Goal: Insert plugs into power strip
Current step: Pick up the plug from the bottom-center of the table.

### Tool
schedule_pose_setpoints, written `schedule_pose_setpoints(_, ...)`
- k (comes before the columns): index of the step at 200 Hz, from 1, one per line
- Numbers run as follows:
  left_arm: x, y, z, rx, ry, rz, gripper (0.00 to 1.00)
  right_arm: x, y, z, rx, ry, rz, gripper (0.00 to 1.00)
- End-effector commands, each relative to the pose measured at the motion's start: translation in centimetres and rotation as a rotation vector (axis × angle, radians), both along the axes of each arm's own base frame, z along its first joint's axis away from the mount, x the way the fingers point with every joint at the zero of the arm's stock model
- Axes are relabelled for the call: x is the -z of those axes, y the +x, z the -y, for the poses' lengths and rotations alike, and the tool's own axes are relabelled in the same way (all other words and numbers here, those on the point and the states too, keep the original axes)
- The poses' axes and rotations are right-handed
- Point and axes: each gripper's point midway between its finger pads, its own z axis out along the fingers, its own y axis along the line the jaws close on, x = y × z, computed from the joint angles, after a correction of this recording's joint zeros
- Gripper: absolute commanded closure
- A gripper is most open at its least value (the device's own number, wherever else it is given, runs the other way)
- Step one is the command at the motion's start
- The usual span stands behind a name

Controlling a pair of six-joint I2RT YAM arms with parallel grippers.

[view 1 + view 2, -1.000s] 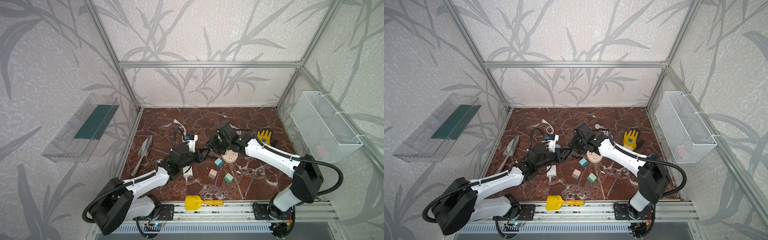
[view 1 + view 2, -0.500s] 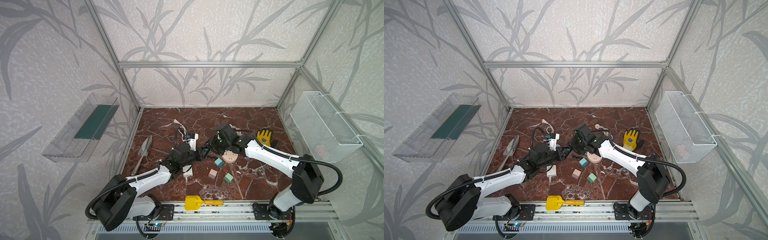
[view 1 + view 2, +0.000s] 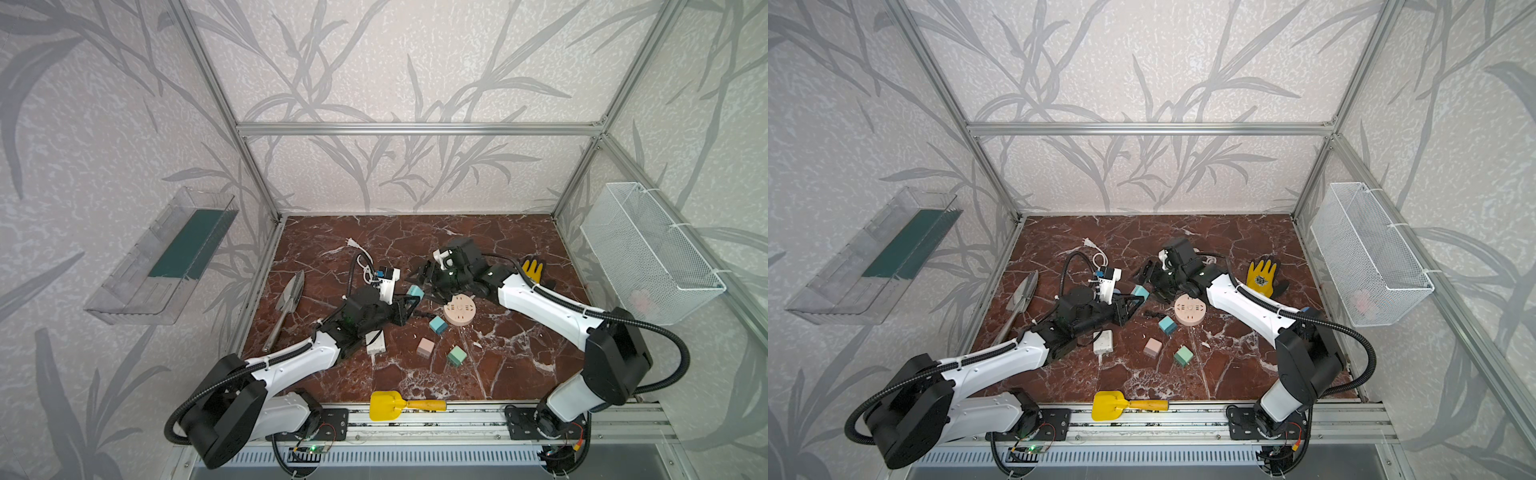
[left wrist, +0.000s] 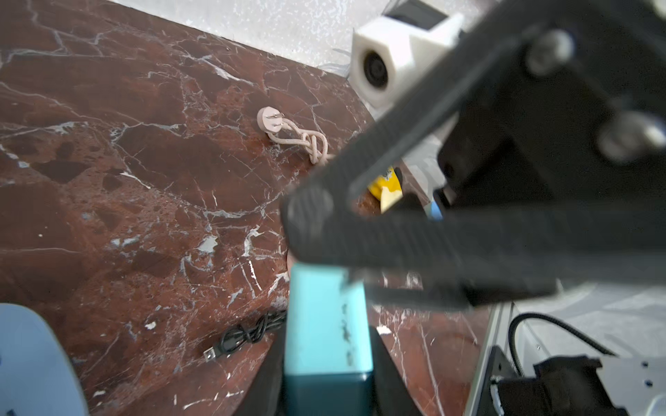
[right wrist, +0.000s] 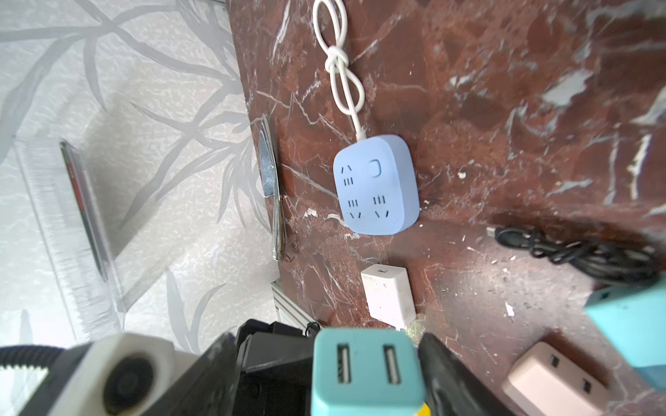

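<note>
Teal plug [image 4: 326,324] sat clamped in our left gripper [image 3: 407,305], lifted mid-table; our right gripper [image 3: 428,284] gaped beside it. We judged its prongs needed squaring over the blue power strip [image 5: 374,183], leftward, before pressing.

My right gripper [image 3: 430,286] hangs jaws-apart right against the teal plug [image 4: 326,324] clamped in my left gripper [image 3: 411,297], with hardly a gap. Close by on the table [image 3: 415,237] lie a black cable [image 5: 576,252] and the round pink socket [image 3: 459,309]. The blue power strip [image 5: 376,185] shows a bare face, with marble open around it and the white charger [image 5: 387,295] near one edge.
</note>
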Motion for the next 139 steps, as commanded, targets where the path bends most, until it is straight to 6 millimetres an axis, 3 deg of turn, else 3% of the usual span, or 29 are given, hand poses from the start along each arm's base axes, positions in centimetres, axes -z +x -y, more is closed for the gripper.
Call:
schedule_pose_setpoints(1,-3.0,-1.3,0.6,0.147,0.071,0.183,1.0,-2.3,-1.7,2.2,-0.128,0.07,0.0,0.23)
schedule_pose_setpoints(18,-3.5,-2.3,1.0,0.235,0.079,0.201,1.0,-1.7,-2.7,4.7,-0.134,0.1,-0.041,0.27)
schedule_pose_setpoints(39,-3.8,-3.0,1.6,0.298,0.056,0.191,1.0,-1.5,-4.2,6.3,-0.151,0.133,-0.07,0.3)
schedule_pose_setpoints(84,-3.8,-4.3,2.5,0.395,0.029,0.17,1.0,-2.7,-7.2,6.8,-0.183,0.22,-0.09,0.32)
schedule_pose_setpoints(139,-4.1,-5.4,3.0,0.46,0.013,0.158,1.0,-3.7,-8.8,6.8,-0.22,0.271,-0.116,0.38)
